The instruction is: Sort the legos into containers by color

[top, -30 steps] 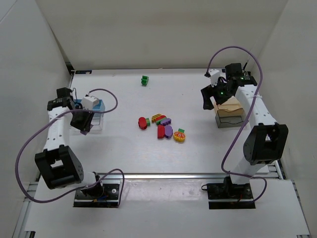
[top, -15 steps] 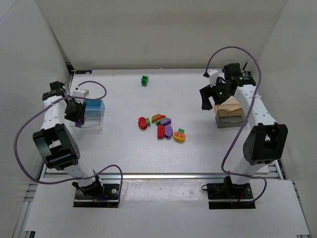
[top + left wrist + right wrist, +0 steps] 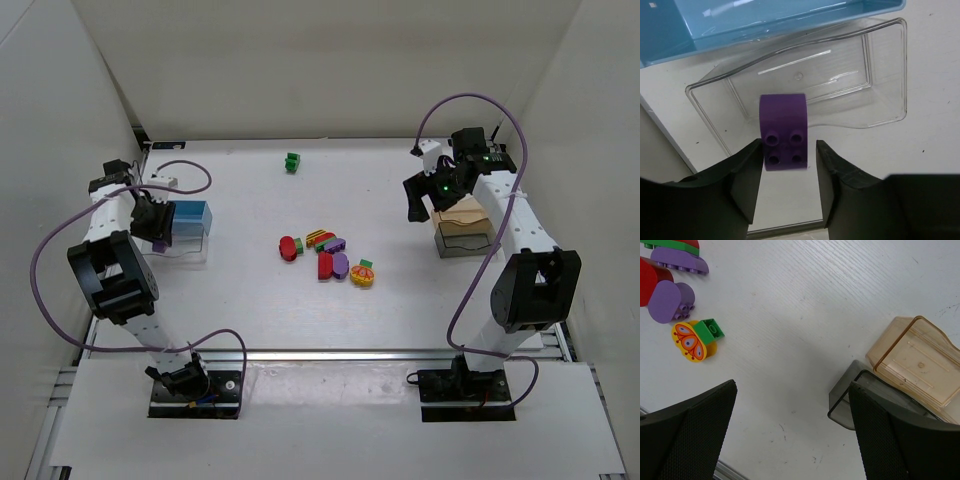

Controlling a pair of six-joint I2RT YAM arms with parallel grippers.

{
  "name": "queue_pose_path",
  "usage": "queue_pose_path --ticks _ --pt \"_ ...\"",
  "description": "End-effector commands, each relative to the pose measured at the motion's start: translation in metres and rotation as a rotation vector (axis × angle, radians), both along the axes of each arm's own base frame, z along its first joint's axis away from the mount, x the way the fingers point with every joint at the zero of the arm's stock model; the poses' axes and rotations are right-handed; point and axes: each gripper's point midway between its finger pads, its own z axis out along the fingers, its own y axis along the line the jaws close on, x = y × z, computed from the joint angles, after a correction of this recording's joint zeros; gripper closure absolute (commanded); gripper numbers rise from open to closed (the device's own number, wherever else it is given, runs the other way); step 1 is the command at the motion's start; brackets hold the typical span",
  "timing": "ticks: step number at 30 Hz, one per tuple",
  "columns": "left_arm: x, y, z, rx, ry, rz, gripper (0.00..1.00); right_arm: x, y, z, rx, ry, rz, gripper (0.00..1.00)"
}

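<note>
A purple lego [image 3: 783, 130] sits between my left gripper's [image 3: 789, 170] fingertips, over the near wall of the clear container [image 3: 840, 85]. It touches the left finger, and a thin gap shows at the right finger. The blue container [image 3: 765, 20] lies just beyond. In the top view the left gripper [image 3: 153, 222] is beside the blue container [image 3: 190, 215]. My right gripper [image 3: 792, 435] is open and empty above bare table, next to the dark-clear container [image 3: 850, 400] and the tan container [image 3: 915, 360]. Several legos [image 3: 325, 255] lie mid-table.
A green lego [image 3: 292, 162] sits alone at the back. In the right wrist view a yellow-orange and green lego [image 3: 692, 340], a rounded purple one [image 3: 667, 302] and a red one [image 3: 650, 282] lie at the upper left. The left wall is close to the left arm.
My left arm has swung left and back, bringing its gripper with the purple lego over the clear container. The right arm has hardly moved.
</note>
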Motion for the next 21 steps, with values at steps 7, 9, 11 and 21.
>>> queue_pose_path --ticks 7,9,11,21 --pt "0.007 -0.003 0.027 0.007 -0.105 -0.02 0.33 0.003 0.0 0.003 -0.007 -0.007 0.004 0.05" --pt "0.011 -0.006 0.039 -0.001 -0.153 -0.022 0.32 0.003 0.001 0.002 -0.006 -0.006 0.006 0.05" --pt "0.019 -0.025 0.071 -0.064 -0.257 -0.054 0.32 0.002 0.001 0.003 -0.009 -0.009 0.008 0.05" --pt "-0.022 -0.224 0.128 -0.36 -0.28 -0.595 0.29 -0.014 0.022 0.015 0.114 0.004 0.089 0.05"
